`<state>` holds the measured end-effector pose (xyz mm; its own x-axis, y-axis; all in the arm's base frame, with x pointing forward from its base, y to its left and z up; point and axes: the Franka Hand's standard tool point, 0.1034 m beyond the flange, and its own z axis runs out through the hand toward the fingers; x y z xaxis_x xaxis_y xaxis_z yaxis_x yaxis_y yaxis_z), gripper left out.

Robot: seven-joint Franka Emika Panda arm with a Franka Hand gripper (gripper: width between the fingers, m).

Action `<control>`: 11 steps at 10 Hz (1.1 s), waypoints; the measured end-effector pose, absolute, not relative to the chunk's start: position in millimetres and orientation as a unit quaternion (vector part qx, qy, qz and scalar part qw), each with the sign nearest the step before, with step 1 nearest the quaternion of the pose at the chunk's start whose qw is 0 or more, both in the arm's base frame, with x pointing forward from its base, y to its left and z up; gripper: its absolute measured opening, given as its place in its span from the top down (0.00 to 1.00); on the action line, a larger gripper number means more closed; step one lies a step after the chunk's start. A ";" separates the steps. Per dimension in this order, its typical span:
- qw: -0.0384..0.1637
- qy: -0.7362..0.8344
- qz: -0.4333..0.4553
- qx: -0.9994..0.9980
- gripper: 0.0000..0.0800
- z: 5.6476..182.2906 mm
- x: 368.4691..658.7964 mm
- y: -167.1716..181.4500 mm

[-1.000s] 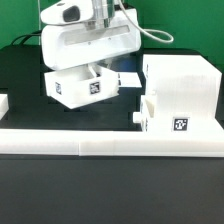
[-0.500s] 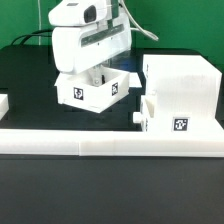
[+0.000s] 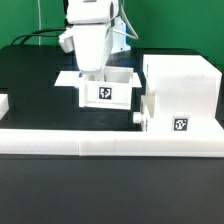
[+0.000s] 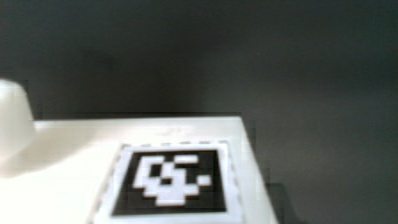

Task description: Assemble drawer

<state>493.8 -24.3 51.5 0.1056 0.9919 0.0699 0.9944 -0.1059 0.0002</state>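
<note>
A white open-top tray (image 3: 106, 92) with a black-and-white tag on its near face is held above the middle of the black table. My gripper (image 3: 97, 72) reaches down into it from above and is shut on its wall; the fingertips are hidden by the tray. The large boxy shell (image 3: 182, 80) stands just to the exterior view's right of the tray. A second tray (image 3: 170, 122) with a round knob (image 3: 138, 118) sits in the shell's lower part. The wrist view shows a tagged white face (image 4: 173, 180) of the held tray close up, with no fingers in sight.
The long low white border wall (image 3: 110, 142) runs along the front, with a short piece (image 3: 3, 102) at the exterior view's left edge. The marker board (image 3: 64, 78) lies flat behind the tray. Black table (image 3: 30, 70) lies to the left.
My gripper has turned the tray, so its tagged face now points to the front and it is close to the shell.
</note>
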 end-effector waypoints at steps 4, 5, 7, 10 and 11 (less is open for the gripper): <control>0.034 -0.675 -0.019 -0.737 0.95 57.6 521.6 -15.9; 0.036 -0.677 -0.019 -0.735 0.95 60.8 530.9 -13.0; 0.037 -0.677 -0.021 -0.735 0.95 60.8 538.5 -12.8; 0.042 -0.678 -0.017 -0.734 0.95 55.6 533.4 -11.3; 0.041 -0.680 -0.017 -0.731 0.95 55.2 533.8 -9.6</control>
